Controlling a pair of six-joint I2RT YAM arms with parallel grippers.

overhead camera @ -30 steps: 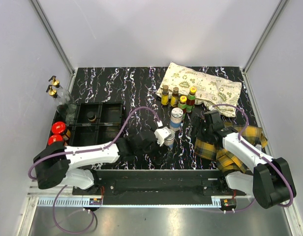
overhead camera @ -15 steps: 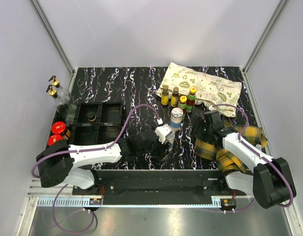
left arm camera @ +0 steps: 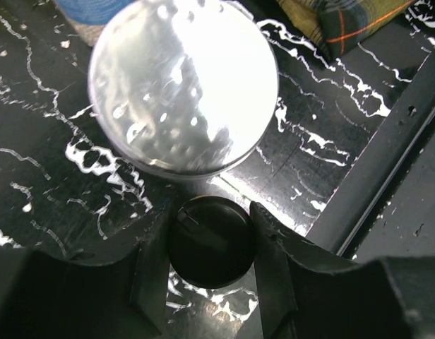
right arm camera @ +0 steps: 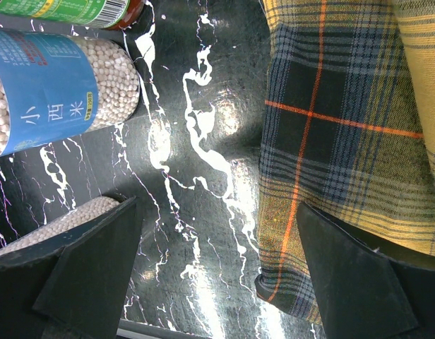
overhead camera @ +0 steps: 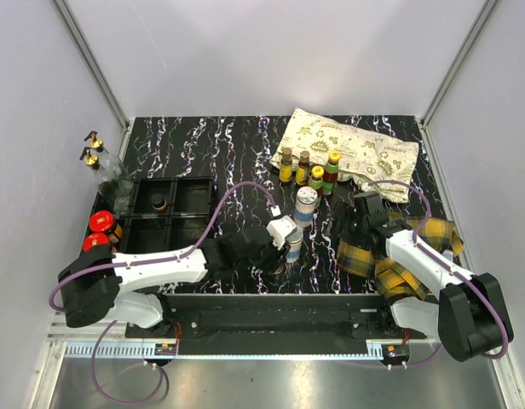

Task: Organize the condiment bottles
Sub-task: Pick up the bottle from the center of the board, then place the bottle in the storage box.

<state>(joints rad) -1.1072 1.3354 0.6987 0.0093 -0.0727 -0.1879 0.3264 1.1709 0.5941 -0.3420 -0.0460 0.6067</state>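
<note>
Left gripper (left arm camera: pixel 212 229) sits low in the wrist view, its fingers pressed to either side of a tiny dark bottle (left arm camera: pixel 212 247). It is clamped on it, as best this tight angle shows. The approach comes from the lower edge because a silver-lidded shaker (left arm camera: pixel 182 85) stands just above in frame, crowding that side. Middle left of the overhead view, the black tray (overhead camera: pixel 175 196) holds another dark bottle (overhead camera: pixel 159 204) in its upper-left compartment, the likely destination. Right gripper (right arm camera: pixel 216 212) gapes wide, holding nothing, beside the plaid cloth (right arm camera: pixel 330 106).

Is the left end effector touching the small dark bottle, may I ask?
Touching: left wrist view shows the left end effector flush against the small dark bottle.
</note>
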